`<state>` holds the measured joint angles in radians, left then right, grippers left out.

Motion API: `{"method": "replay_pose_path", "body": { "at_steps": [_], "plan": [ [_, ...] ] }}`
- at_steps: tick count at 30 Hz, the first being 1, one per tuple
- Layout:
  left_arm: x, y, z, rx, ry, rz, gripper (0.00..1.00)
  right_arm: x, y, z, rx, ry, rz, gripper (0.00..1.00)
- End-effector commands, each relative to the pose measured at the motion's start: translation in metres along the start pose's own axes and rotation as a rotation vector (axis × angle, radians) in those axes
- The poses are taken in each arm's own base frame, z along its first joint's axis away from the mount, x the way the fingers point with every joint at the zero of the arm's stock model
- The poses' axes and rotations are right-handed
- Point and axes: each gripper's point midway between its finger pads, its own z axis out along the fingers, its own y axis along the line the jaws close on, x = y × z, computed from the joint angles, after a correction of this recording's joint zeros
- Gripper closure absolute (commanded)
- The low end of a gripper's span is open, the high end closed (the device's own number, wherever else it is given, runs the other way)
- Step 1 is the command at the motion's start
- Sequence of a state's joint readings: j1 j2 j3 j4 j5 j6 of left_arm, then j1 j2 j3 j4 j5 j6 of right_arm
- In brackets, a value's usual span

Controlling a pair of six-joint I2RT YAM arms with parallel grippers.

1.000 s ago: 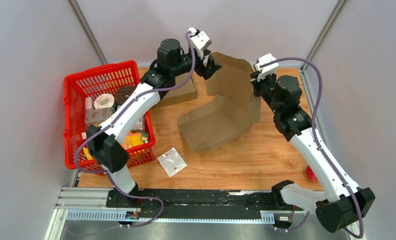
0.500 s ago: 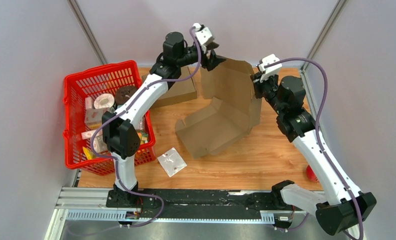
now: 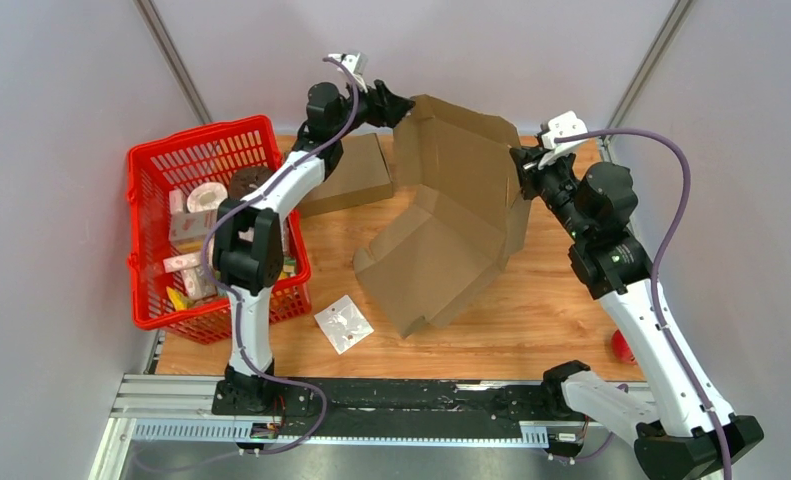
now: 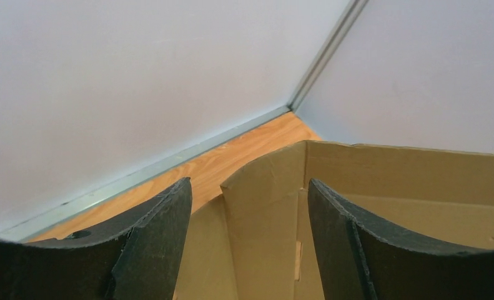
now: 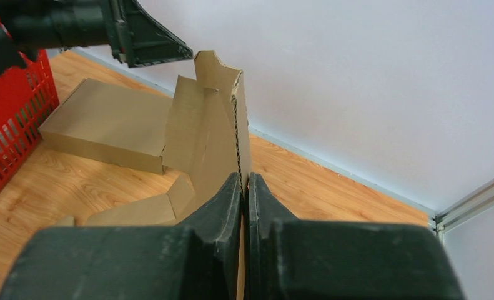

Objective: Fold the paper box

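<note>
We saw the left end effector (image 3: 389, 105) swing to the far-left corner of the paper box (image 3: 451, 230), jaws wide astride its flap, gripping nothing. The box stood steeper mid-surface (image 3: 541, 300), its right edge pinched in the right end effector (image 3: 524, 170). We judged flap folding ready.

The paper box (image 3: 456, 225) is matt brown corrugated card, fluted along its cut edge. My right hand (image 5: 244, 182) has fingers (image 5: 219, 203) of rough, dull black plastic. The worktop (image 3: 541, 312) is smooth pale wood, the basket (image 3: 199, 137) glossy red plastic.
</note>
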<state>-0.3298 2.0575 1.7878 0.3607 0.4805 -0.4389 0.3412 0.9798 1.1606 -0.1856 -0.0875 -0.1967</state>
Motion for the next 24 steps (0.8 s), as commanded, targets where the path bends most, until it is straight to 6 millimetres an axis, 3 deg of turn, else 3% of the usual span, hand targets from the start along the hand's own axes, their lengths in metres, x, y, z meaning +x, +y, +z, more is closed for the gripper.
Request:
{"method": "replay_pose_path", "body": {
  "at_steps": [1, 2, 8, 11, 12, 14, 15, 18, 19, 20, 21, 22, 23, 24],
  "plan": [
    [-0.033, -0.018, 0.015, 0.215, -0.177, -0.034, 0.24, -0.03, -0.003, -0.007, 0.004, -0.083, 0.012, 1.0],
    [-0.023, -0.014, 0.02, 0.228, -0.165, -0.039, 0.23, -0.03, -0.003, -0.007, 0.003, -0.083, 0.013, 1.0],
    [-0.019, -0.014, 0.023, 0.262, -0.148, 0.011, 0.25, -0.031, -0.003, -0.008, -0.002, -0.087, 0.018, 1.0],
    [-0.015, -0.019, 0.02, 0.282, -0.131, 0.015, 0.37, -0.032, -0.003, -0.007, -0.006, -0.095, 0.023, 1.0],
    [-0.009, -0.018, 0.019, 0.282, -0.123, 0.007, 0.46, -0.031, -0.002, -0.006, -0.007, -0.094, 0.024, 1.0],
    [-0.018, -0.026, 0.013, 0.304, -0.147, 0.02, 0.56, -0.029, -0.001, -0.006, -0.011, -0.089, 0.026, 1.0],
    [-0.014, -0.027, 0.01, 0.305, -0.143, 0.019, 0.72, -0.029, -0.002, -0.006, -0.008, -0.089, 0.025, 1.0],
    [-0.021, -0.03, 0.003, 0.281, -0.156, 0.056, 0.94, -0.028, -0.003, -0.006, 0.001, -0.086, 0.027, 1.0],
    [-0.019, -0.024, 0.002, 0.244, -0.146, 0.054, 0.97, -0.028, -0.004, -0.006, 0.004, -0.086, 0.027, 1.0],
    [-0.032, -0.028, -0.004, 0.224, -0.163, 0.099, 0.99, -0.027, -0.006, -0.006, 0.014, -0.083, 0.028, 1.0],
    [-0.024, -0.024, -0.007, 0.196, -0.147, 0.102, 1.0, -0.026, -0.006, -0.007, 0.021, -0.079, 0.029, 0.99],
    [-0.025, -0.019, -0.01, 0.151, -0.148, 0.106, 1.0, -0.024, -0.01, -0.006, 0.044, -0.074, 0.029, 0.97],
    [-0.039, -0.026, -0.017, 0.133, -0.169, 0.138, 1.0, -0.017, -0.03, -0.006, 0.16, -0.049, 0.039, 0.73],
    [-0.033, -0.024, -0.021, 0.104, -0.154, 0.134, 1.0, -0.015, -0.041, -0.007, 0.221, -0.019, 0.043, 0.55]
  ]
}}
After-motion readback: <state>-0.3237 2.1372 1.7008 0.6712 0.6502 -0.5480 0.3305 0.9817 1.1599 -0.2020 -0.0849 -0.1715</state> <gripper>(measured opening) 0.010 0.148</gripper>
